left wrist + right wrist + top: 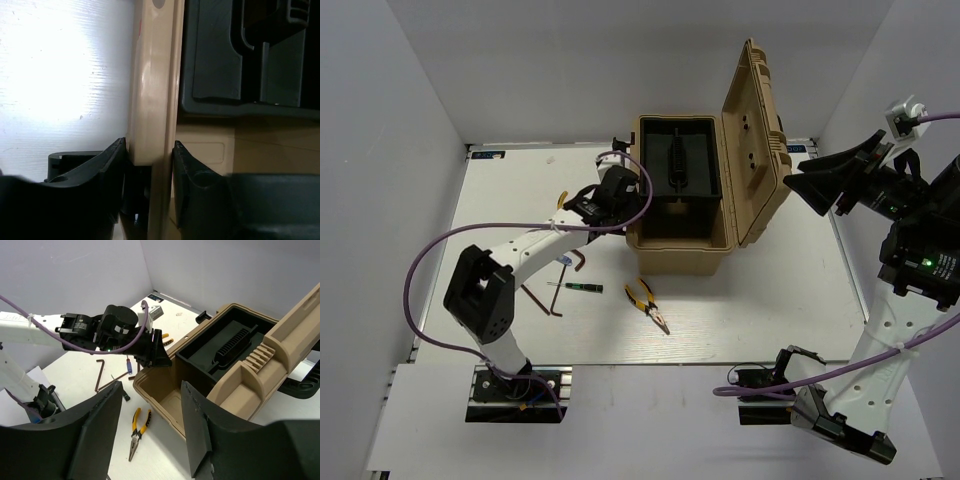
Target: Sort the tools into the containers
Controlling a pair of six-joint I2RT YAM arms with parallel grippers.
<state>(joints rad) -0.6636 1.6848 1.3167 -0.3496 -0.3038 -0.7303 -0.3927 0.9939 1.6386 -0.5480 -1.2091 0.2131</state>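
My left gripper (625, 200) (149, 145) is partly open around the left wall of the open tan toolbox (680, 262) (155, 100) (145, 380), one finger outside and one inside. A black tray (677, 160) (225, 347) sits in the far half of the box. Yellow-and-black pliers (648, 305) (137, 432) lie on the table in front of the box. Left of them are a black-green stick tool (582, 287), dark reddish hex keys (535, 298) (97, 375) and a small blue screwdriver (130, 365). A second pair of pliers (560, 200) shows partly behind the left arm. My right gripper (810, 190) (151, 385) hangs high to the right, open and empty.
The toolbox lid (755, 130) (295, 325) stands upright on the box's right side, between the box and my right arm. White walls enclose the table on the left, back and right. The left arm's purple cable (420, 260) loops over the table's left side.
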